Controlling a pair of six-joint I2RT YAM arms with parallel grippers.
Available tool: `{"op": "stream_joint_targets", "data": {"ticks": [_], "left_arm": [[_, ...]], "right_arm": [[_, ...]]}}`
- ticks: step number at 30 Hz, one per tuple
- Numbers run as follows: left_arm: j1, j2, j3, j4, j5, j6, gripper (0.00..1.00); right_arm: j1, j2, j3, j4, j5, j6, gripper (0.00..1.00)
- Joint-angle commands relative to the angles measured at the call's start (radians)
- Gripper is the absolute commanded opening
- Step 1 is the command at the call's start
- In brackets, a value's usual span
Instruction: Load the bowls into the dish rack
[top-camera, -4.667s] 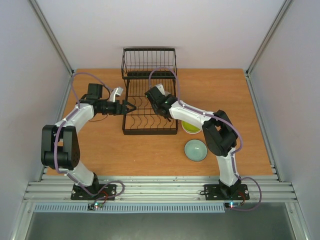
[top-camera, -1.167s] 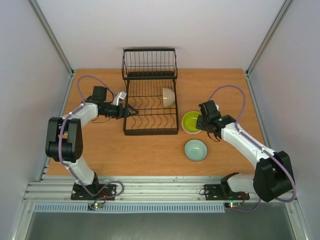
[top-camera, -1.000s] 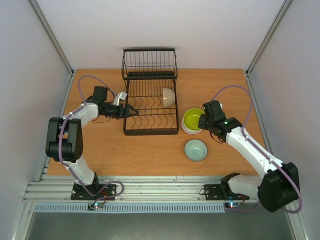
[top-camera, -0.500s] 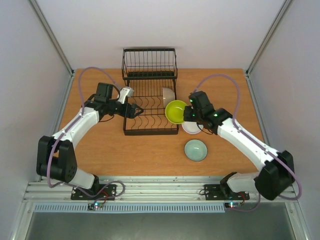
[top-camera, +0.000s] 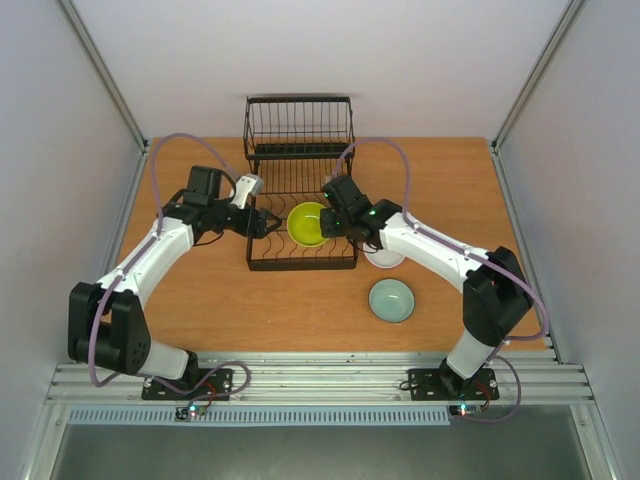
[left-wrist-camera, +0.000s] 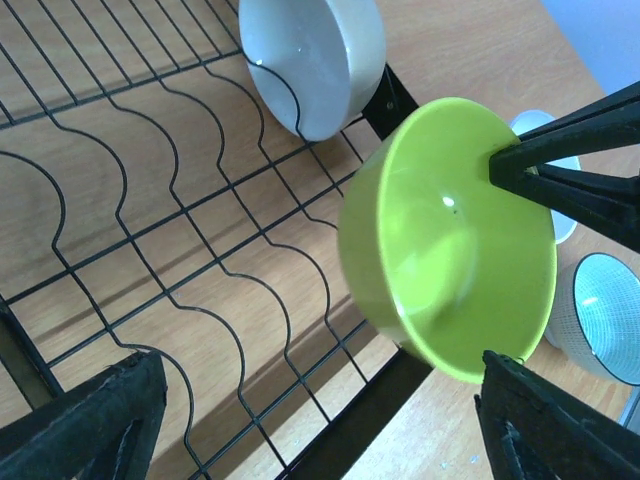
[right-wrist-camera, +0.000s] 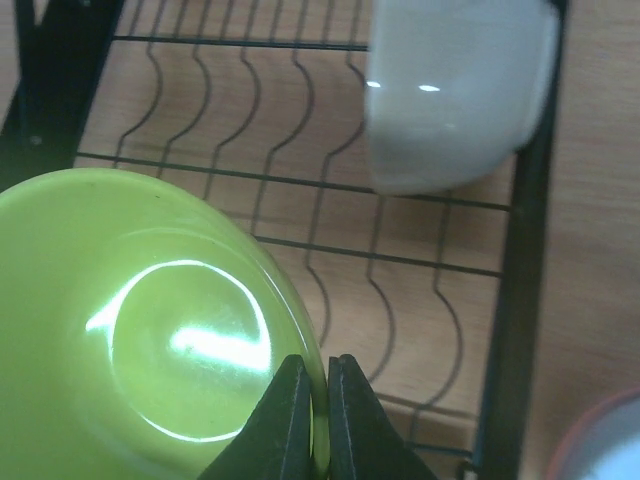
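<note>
Yellow-green bowl, rim pinched in my right claw, now hangs over the dish rack; half a second ago it was at the right edge. My left claw gapes empty at the left edge. Cream bowl stands racked beyond.

Place: a robotics lab test cell.
Work surface: a bare orange-brown wooden tabletop under the black wire dish rack.
Enclosure: plain white panel walls behind and on both sides of the rack, held by grey aluminium frame posts.
Mounting: slotted aluminium rails on the rack's near side, carrying two bolted-down white-and-black robot arms, the left arm and the right arm.
Wiring: exposed purple cables looping along the arms on either side of the rack.
</note>
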Motion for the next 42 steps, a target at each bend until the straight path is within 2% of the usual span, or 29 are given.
{"op": "stream_joint_targets", "data": {"ticks": [1,9,15,16,17,19,20,21,22,30,32,34,37,42], "left_arm": [[0.002,0.041,0.025,-0.024,0.014,0.022,0.85],[0.002,0.086,0.039,-0.042,0.010,0.023,0.83],[0.002,0.109,0.041,-0.041,0.012,0.022,0.75],[0.002,0.112,0.042,-0.044,0.014,0.022,0.70],[0.002,0.115,0.042,-0.044,0.016,0.023,0.60],[0.002,0.121,0.042,-0.044,0.017,0.023,0.23],[0.002,0.125,0.043,-0.044,0.016,0.023,0.11],[0.002,0.127,0.044,-0.046,0.014,0.024,0.04],[0.002,0.131,0.046,-0.049,0.014,0.025,0.01],[0.002,0.131,0.037,-0.046,0.027,0.033,0.00],[0.003,0.126,0.028,-0.036,0.046,0.037,0.00],[0.010,0.122,0.014,-0.017,0.082,0.038,0.00],[0.038,0.131,-0.007,0.026,0.197,0.025,0.00],[0.073,0.175,-0.010,0.060,0.284,-0.007,0.00]], "right_arm": [[0.046,0.051,0.085,0.032,0.014,-0.037,0.01],[0.101,0.113,0.152,0.036,0.016,-0.041,0.01],[0.134,0.113,0.164,0.051,0.013,-0.052,0.01],[0.140,0.113,0.166,0.051,0.015,-0.054,0.01],[0.144,0.113,0.168,0.053,0.018,-0.056,0.01],[0.150,0.112,0.168,0.060,0.018,-0.058,0.01],[0.152,0.111,0.168,0.065,0.015,-0.060,0.01],[0.155,0.111,0.168,0.069,0.013,-0.060,0.01],[0.158,0.112,0.169,0.072,0.011,-0.062,0.01],[0.163,0.111,0.165,0.077,0.014,-0.063,0.02],[0.162,0.093,0.141,0.093,0.029,-0.064,0.11],[0.161,0.049,0.099,0.132,0.027,-0.069,0.28],[0.146,-0.013,0.012,0.227,-0.059,-0.073,0.43],[0.115,-0.062,-0.078,0.314,-0.148,-0.038,0.53]]}}
